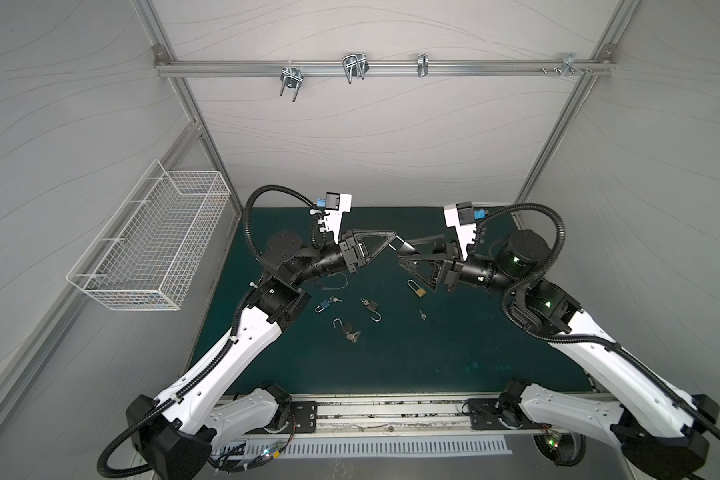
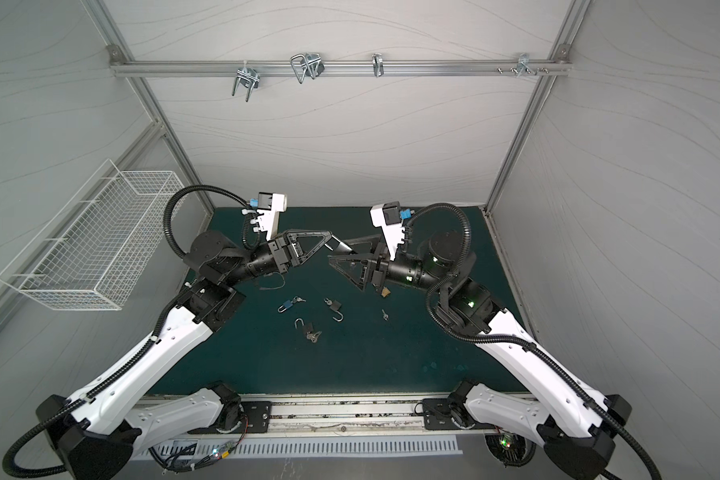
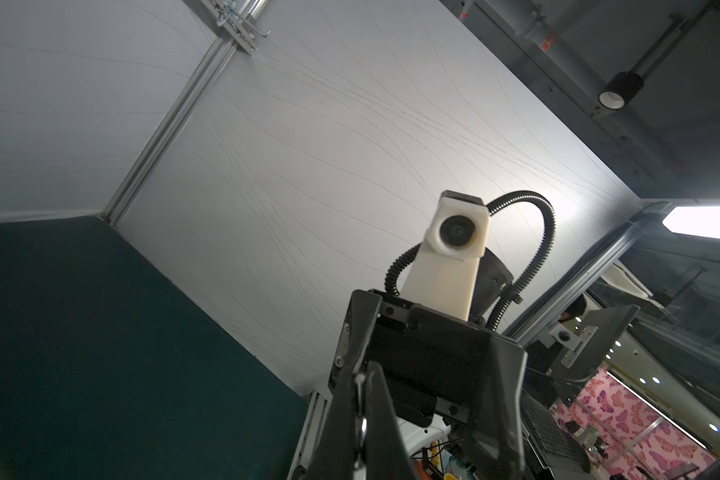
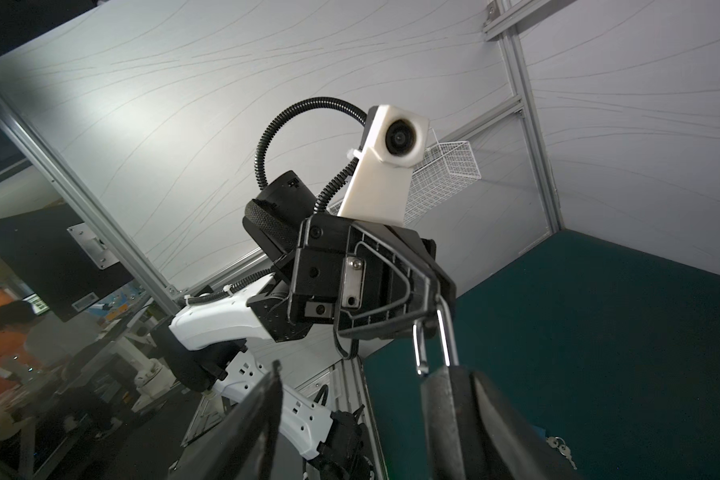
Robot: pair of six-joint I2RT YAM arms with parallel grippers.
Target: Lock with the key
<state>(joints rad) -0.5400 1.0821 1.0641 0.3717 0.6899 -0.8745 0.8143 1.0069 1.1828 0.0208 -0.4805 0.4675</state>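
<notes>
Left tool: clenched on the top of the shackle of a dark padlock with a silver U-shaped shackle, held above the dark green counter.
Right tool: released, fingers spread wide; one finger touches the padlock's body.
Shackle: open, one leg free of the body.
Keyhole: hidden; whether a key sits in it cannot be told.
Key: small silver key lies loose on the counter, near a brass padlock with a long shackle.
Farther left: blue padlock with keys, lying flat.
</notes>
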